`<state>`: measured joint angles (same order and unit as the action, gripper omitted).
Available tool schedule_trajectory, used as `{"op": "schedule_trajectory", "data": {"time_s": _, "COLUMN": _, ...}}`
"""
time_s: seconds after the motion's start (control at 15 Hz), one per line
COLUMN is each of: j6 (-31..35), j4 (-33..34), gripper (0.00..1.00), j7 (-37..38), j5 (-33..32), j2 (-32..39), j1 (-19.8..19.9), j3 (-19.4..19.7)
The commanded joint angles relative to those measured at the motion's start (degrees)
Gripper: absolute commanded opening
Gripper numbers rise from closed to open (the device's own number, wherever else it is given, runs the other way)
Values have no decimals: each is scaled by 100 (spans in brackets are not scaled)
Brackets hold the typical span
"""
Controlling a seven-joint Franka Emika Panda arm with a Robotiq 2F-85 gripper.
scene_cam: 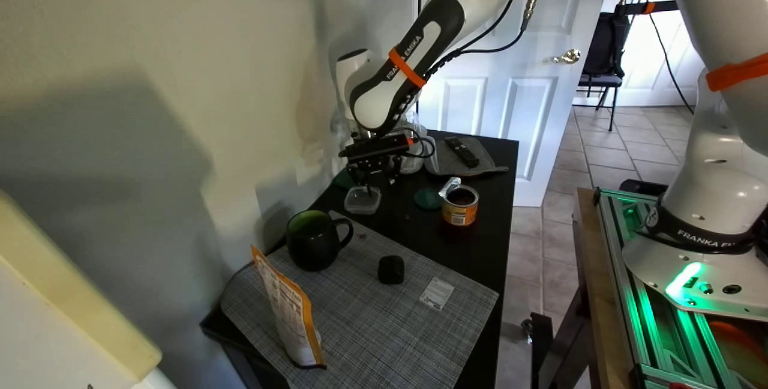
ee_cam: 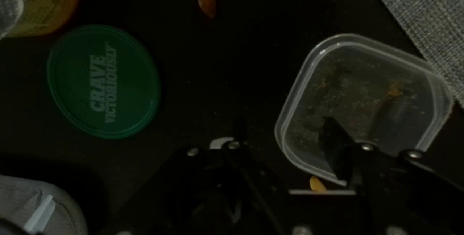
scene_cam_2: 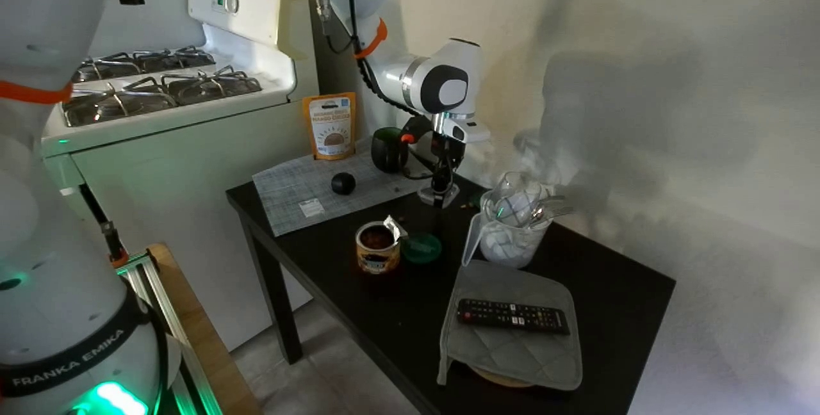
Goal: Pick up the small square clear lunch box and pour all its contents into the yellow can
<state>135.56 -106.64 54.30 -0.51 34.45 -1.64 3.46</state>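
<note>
The clear lunch box point(scene_cam: 362, 202) sits upright and open on the black table, near the wall; it also shows in an exterior view point(scene_cam_2: 425, 196) and the wrist view point(ee_cam: 362, 79). Inside it I see only orange-brown smears and crumbs. The yellow can point(scene_cam: 461, 212) stands upright with its foil lid peeled up; it also shows in an exterior view point(scene_cam_2: 378, 258) and at the wrist view's corner point(ee_cam: 45, 6). My gripper point(ee_cam: 284, 130) is open, pointing down at the box. One finger is over or inside the box, the other outside its wall. The gripper also shows in both exterior views point(scene_cam: 381, 185) point(scene_cam_2: 442, 196).
A green lid point(ee_cam: 104, 82) lies between box and can. Loose nuts point(ee_cam: 207, 3) lie on the table. A dark mug point(scene_cam: 312, 242), black round object point(scene_cam: 391, 269) and pouch point(scene_cam: 291, 311) stand on the grey placemat point(scene_cam: 372, 329). A pitcher point(scene_cam_2: 512, 235) and potholder with remote point(scene_cam_2: 512, 316) are nearby.
</note>
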Motion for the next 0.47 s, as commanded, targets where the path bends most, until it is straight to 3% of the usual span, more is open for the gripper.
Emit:
{"op": "schedule_trajectory", "data": {"time_s": 0.0, "j6": 203, "j4": -497, "gripper": 87, "j7": -148, "j5": 21, "j2": -568, "j1": -225, "j3": 119}}
{"op": "schedule_trajectory", "data": {"time_s": 0.13, "j6": 317, "j4": -838, "gripper": 100, "j7": -295, "j5": -103, "j2": -1006, "j1": -324, "j3": 113}}
{"op": "schedule_trajectory", "data": {"time_s": 0.27, "j6": 272, "j4": -1240, "gripper": 100, "j7": -468, "j5": -645, "j2": -1484, "j1": -563, "j3": 228}}
{"op": "schedule_trajectory", "data": {"time_s": 0.33, "j6": 113, "j4": -546, "gripper": 99, "j7": -376, "j5": -260, "j2": -856, "j1": -378, "j3": 133}}
{"op": "schedule_trajectory", "data": {"time_s": 0.4, "j6": 113, "j4": -724, "gripper": 100, "j7": -395, "j5": -429, "j2": -1079, "j1": -445, "j3": 143}}
